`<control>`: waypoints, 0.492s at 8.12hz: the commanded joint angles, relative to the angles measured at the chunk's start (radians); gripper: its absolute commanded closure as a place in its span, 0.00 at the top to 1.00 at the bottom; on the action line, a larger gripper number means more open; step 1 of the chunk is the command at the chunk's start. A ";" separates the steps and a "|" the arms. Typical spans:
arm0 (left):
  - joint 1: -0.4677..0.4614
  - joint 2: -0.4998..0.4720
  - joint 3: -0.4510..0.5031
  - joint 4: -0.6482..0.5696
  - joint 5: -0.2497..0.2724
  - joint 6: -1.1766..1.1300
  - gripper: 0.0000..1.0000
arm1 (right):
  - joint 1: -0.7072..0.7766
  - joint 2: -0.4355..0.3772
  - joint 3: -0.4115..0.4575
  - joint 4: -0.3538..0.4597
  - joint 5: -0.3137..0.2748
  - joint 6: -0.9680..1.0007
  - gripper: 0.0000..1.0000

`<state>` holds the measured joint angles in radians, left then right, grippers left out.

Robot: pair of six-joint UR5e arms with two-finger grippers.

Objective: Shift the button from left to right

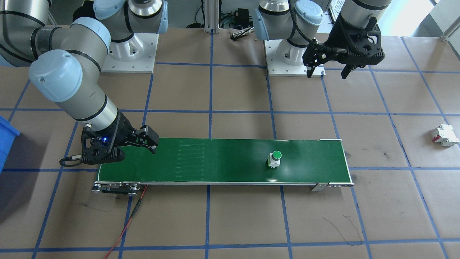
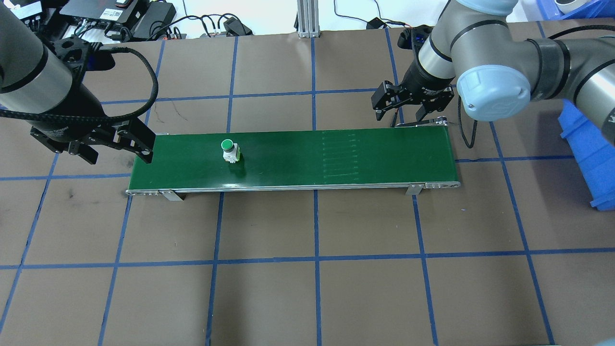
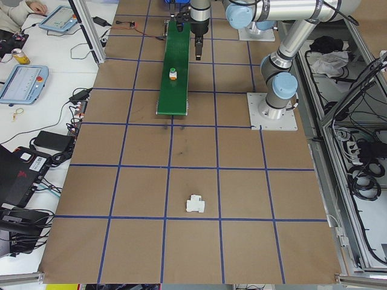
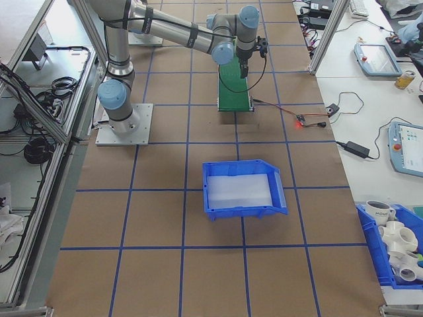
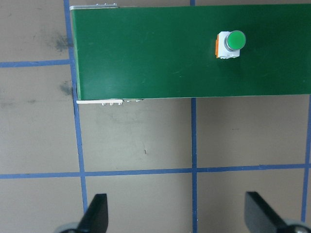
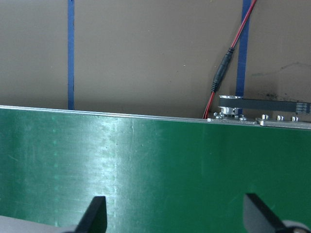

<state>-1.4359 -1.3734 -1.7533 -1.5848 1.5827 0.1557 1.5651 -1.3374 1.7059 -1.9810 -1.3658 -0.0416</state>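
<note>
I see the small push-button with a round green cap on a white blocky body (image 2: 230, 151) standing upright on the long green conveyor belt (image 2: 336, 158), toward its left end, touched by neither arm. My left pincer (image 2: 117, 151) hangs wide open and empty just off the belt's left end, above the brown paper-covered table (image 2: 307, 269) with its blue tape grid. My right pincer (image 2: 412, 103) is also spread open with nothing in it, poised over the far edge of the belt's right end, near the red and black wire (image 6: 221, 77), well apart from the button.
</note>
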 commanded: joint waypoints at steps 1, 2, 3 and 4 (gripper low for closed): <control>-0.001 0.002 0.001 0.003 0.002 -0.001 1.00 | 0.001 0.000 0.003 -0.001 0.007 0.009 1.00; -0.001 0.001 0.002 0.005 0.006 0.001 1.00 | 0.001 0.000 0.003 -0.001 0.011 0.011 1.00; -0.001 0.002 0.002 0.005 0.002 -0.001 1.00 | 0.001 0.000 0.003 -0.001 0.016 0.020 1.00; -0.001 0.004 -0.006 0.005 0.000 -0.002 1.00 | 0.003 0.000 0.003 -0.007 0.010 0.020 1.00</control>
<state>-1.4373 -1.3715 -1.7525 -1.5807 1.5857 0.1554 1.5661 -1.3376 1.7087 -1.9822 -1.3539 -0.0271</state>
